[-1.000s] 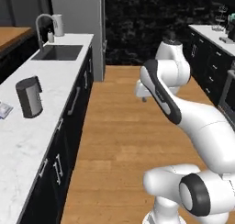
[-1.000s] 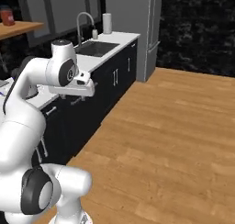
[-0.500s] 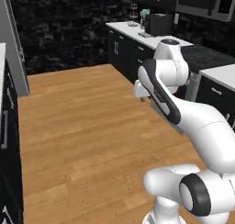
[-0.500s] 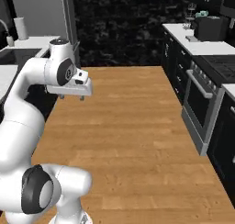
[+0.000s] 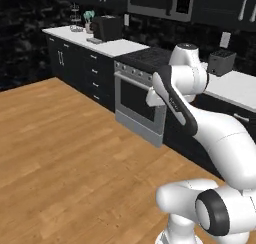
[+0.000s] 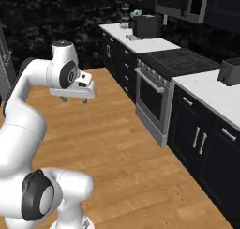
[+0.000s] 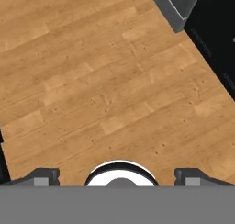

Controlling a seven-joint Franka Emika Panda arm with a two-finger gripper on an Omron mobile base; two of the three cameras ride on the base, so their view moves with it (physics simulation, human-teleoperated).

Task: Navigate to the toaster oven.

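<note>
The cream-beige toaster oven is out of view. My gripper (image 6: pixel 74 100) hangs from the white arm at about chest height over the wooden floor (image 6: pixel 108 143), well clear of the counters. In the hand view the gripper (image 7: pixel 117 175) is open: its two dark fingertips (image 7: pixel 42 175) stand wide apart with nothing between them, and bare floor planks (image 7: pixel 105 90) lie below.
A run of dark cabinets with a white counter (image 5: pixel 115 47) lines the right side, with a steel-fronted oven range (image 5: pixel 137 100) in the middle. A small black slot toaster (image 5: pixel 221 62) sits right of the range, a dark boxy appliance (image 5: pixel 107 27) at the far end.
The whole picture has swung: the base has turned from the sink counter past the dark end wall to the range-side counter. The arm keeps the same pose.
</note>
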